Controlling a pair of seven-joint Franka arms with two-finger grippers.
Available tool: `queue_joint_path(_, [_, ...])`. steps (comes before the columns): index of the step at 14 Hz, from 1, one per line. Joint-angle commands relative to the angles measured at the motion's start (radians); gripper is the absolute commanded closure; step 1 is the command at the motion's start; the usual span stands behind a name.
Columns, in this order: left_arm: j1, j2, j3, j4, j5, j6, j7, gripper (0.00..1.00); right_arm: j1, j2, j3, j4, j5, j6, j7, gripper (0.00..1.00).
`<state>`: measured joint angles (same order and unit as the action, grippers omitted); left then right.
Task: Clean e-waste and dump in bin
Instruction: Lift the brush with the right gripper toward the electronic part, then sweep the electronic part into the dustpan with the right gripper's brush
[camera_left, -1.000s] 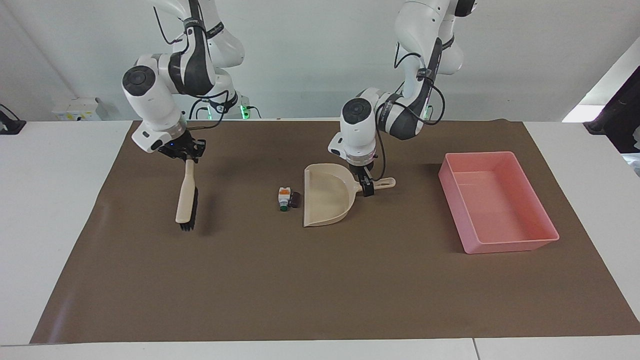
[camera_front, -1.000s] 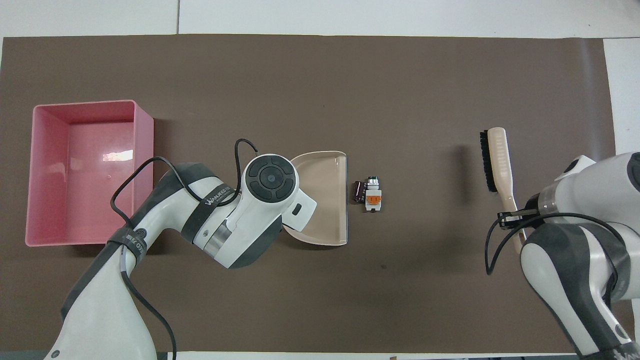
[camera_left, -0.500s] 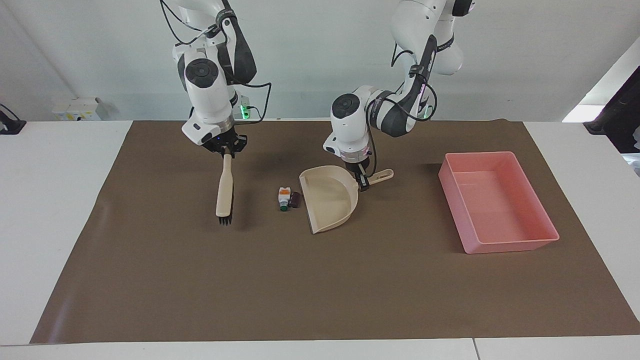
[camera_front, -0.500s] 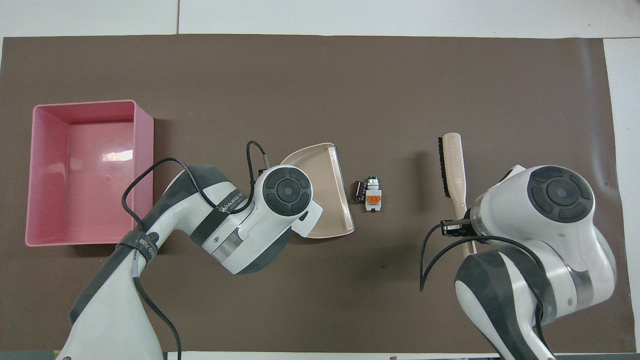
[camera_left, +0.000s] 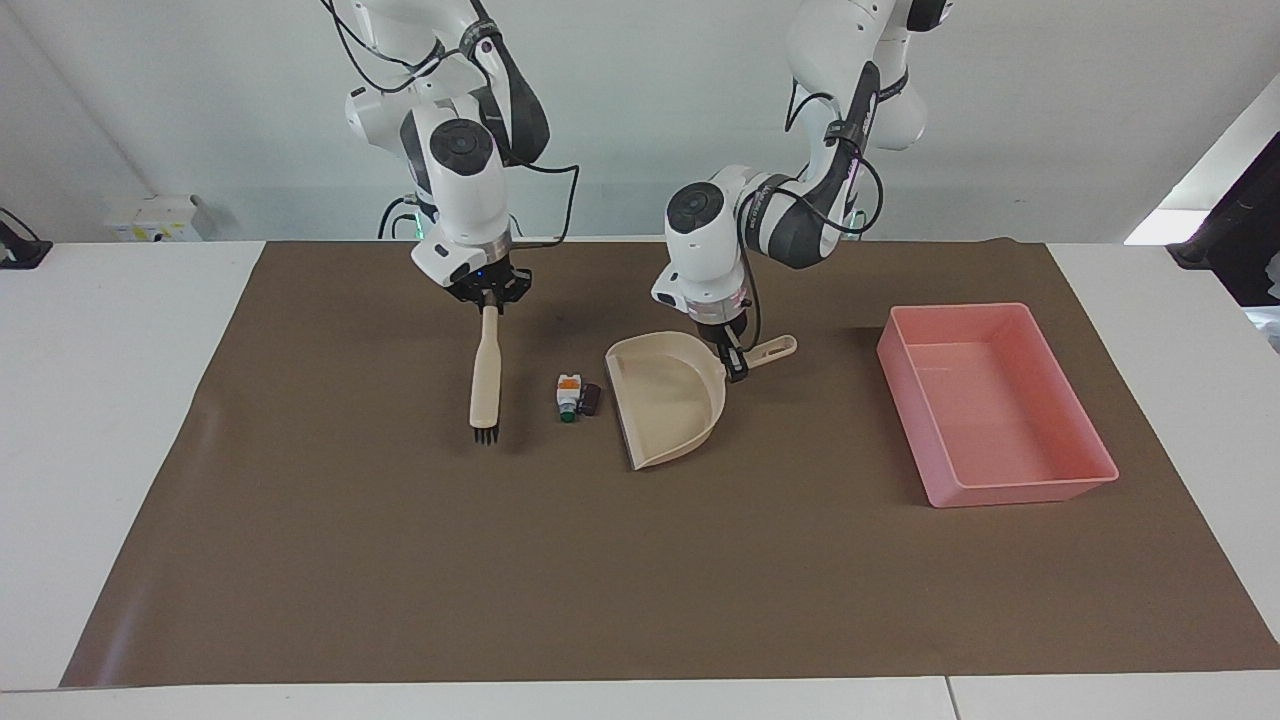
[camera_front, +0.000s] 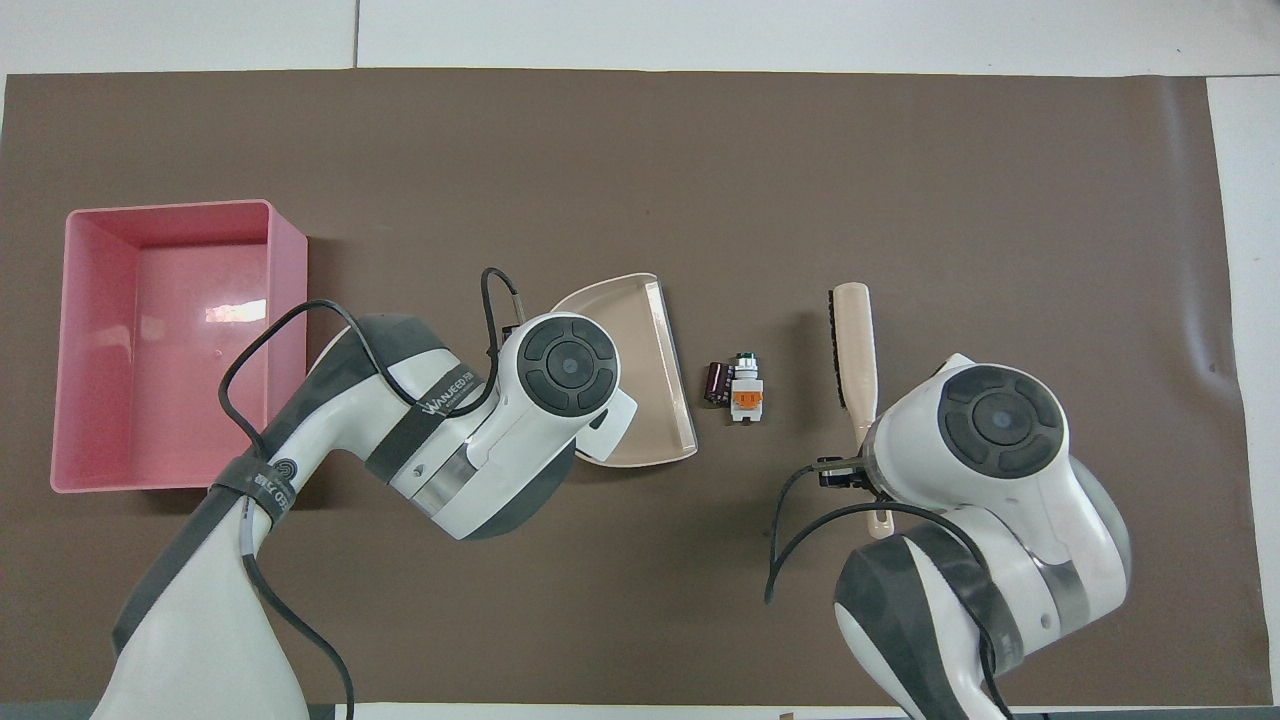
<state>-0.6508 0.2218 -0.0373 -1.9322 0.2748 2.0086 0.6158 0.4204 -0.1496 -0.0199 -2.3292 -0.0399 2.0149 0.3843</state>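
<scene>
The e-waste lies mid-mat: a white bit with orange and green parts (camera_left: 568, 394) (camera_front: 745, 390) and a dark stub (camera_left: 591, 398) (camera_front: 715, 382) touching it. My left gripper (camera_left: 735, 367) is shut on the handle of the beige dustpan (camera_left: 668, 405) (camera_front: 640, 370), whose open mouth faces the stub across a short gap. My right gripper (camera_left: 489, 305) is shut on the handle of a beige brush (camera_left: 485, 375) (camera_front: 855, 340). The brush hangs bristles-down beside the white bit, toward the right arm's end. The pink bin (camera_left: 1040, 490) (camera_front: 290, 300) stands empty toward the left arm's end.
A brown mat (camera_left: 600, 580) covers most of the white table. In the overhead view my left wrist covers the dustpan's handle and my right wrist covers part of the brush's handle.
My right arm has carried the brush across the mat to just beside the e-waste. My left gripper has turned and shifted the dustpan slightly. The e-waste has not moved.
</scene>
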Motion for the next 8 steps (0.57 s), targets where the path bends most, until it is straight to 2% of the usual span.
queue_joint_path(1, [-0.019, -0.010, 0.005, 0.018, 0.078, -0.056, -0.004, 1.00, 0.038, 0.041, -0.003, -0.001, -0.018, 0.033, 0.001, 1.00])
queue_joint_path(3, [-0.033, 0.010, 0.007, 0.025, 0.109, -0.074, 0.004, 1.00, 0.043, 0.051, -0.002, -0.002, -0.018, 0.042, -0.004, 1.00])
queue_joint_path(5, [-0.041, 0.069, 0.005, 0.077, 0.139, -0.106, 0.007, 1.00, 0.043, 0.051, -0.002, -0.016, -0.017, 0.042, -0.030, 1.00])
queue_joint_path(8, [-0.044, 0.079, 0.002, 0.096, 0.139, -0.123, 0.050, 1.00, 0.075, 0.058, 0.002, -0.027, -0.014, 0.045, -0.039, 1.00])
